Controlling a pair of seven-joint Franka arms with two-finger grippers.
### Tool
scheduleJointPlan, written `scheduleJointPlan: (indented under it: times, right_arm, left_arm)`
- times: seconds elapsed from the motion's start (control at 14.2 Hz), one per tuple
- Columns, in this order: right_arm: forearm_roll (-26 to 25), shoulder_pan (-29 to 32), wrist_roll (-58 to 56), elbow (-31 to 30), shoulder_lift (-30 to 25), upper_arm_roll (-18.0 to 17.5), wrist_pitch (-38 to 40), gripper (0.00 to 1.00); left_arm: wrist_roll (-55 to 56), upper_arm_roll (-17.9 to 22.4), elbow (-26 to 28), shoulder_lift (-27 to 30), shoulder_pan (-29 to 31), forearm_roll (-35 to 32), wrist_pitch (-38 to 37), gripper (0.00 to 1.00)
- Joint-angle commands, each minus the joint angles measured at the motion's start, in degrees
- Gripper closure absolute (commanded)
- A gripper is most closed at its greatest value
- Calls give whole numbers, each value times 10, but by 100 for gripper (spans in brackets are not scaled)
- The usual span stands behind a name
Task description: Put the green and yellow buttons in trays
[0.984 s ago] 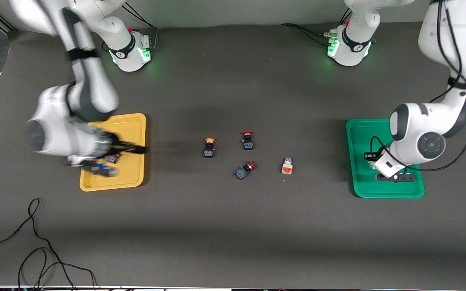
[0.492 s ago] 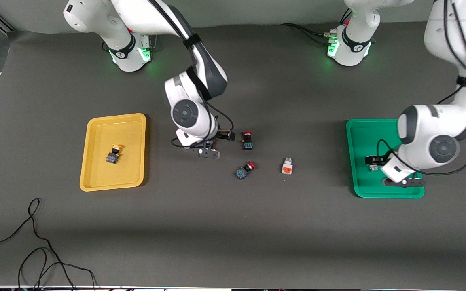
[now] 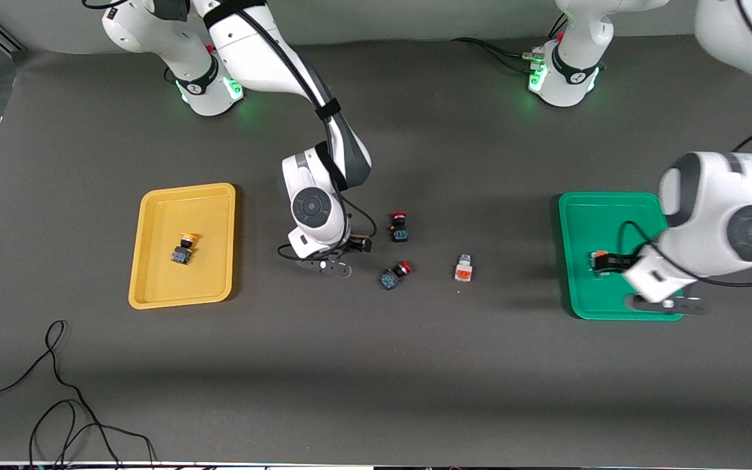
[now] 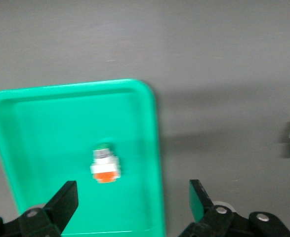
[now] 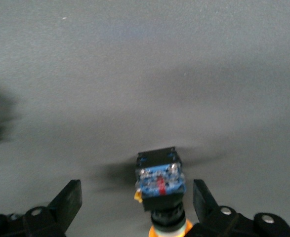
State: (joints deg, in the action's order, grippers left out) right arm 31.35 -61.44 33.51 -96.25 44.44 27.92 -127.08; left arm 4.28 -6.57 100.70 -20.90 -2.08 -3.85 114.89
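My right gripper [image 3: 329,266] is open and low over the middle of the table. In the right wrist view [image 5: 137,195] its fingers stand on either side of a yellow-capped button [image 5: 161,190] with a black-blue body that lies on the table; my hand hides this button in the front view. Another yellow button [image 3: 183,249] lies in the yellow tray [image 3: 154,287]. My left gripper [image 3: 666,304] is open and empty over the green tray [image 3: 578,222], about midway along the tray. A white-and-orange button [image 3: 599,262] lies in that tray, also seen in the left wrist view [image 4: 105,166]. A second white-and-orange button [image 3: 463,268] lies on the table.
Two red-capped black switches [image 3: 400,227] [image 3: 394,275] lie on the table between my right gripper and the loose white-and-orange button. A black cable [image 3: 56,391] trails on the table near the front camera at the right arm's end.
My right arm swung from the yellow tray to the table's middle, leaving a yellow button in the tray. My left gripper rose from the green tray, leaving the white-and-orange button there.
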Motion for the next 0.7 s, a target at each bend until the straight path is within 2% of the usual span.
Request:
scheduleJointPlan:
  times: [0.0, 0.07, 0.14, 0.21, 0.28, 0.35, 0.56, 0.63]
  right_arm:
    - [16, -6, -24, -9, 2, 6, -10, 1]
    - [16, -14, -25, -15, 1, 6, -12, 4]
    - [16, -19, -26, -24, 0, 6, -15, 15]
    - [15, -19, -27, -31, -4, 6, -18, 32]
    - [15, -19, -33, -33, -7, 6, -17, 71]
    - [15, -19, -34, -34, -11, 6, -12, 100]
    - [12, -14, -48, -35, -31, 18, 10, 100]
    - [12, -13, -77, -35, -42, 44, 30, 100]
  left_arm:
    - [73, -4, -24, -26, -82, -2, 15, 0]
    - [85, -5, -48, -51, -107, -2, 14, 0]
    - [103, -6, -66, -73, -131, -2, 13, 0]
    - [129, -6, -75, -91, -158, -2, 19, 0]
    - [156, -6, -78, -102, -176, -2, 37, 0]
    - [171, -6, -77, -113, -189, -2, 54, 0]
    - [176, -6, -76, -166, -194, -1, 116, 0]
    - [177, -6, -76, -180, -194, -1, 132, 0]
